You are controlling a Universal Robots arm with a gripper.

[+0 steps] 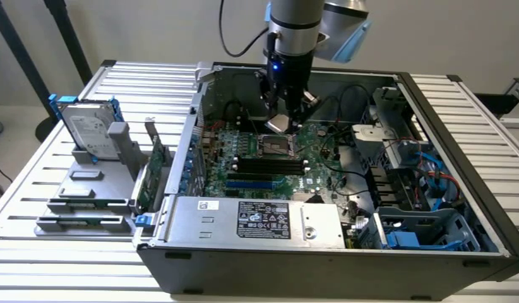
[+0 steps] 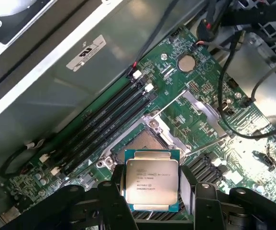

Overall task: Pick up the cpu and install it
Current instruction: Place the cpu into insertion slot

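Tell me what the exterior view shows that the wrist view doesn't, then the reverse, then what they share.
Exterior view adds: the hard drive and green card standing outside the case, the power supply, the arm. Wrist view adds: the print on the cpu lid, the coin battery. Both: the gripper holding the cpu above the open socket, with memory slots beside it.
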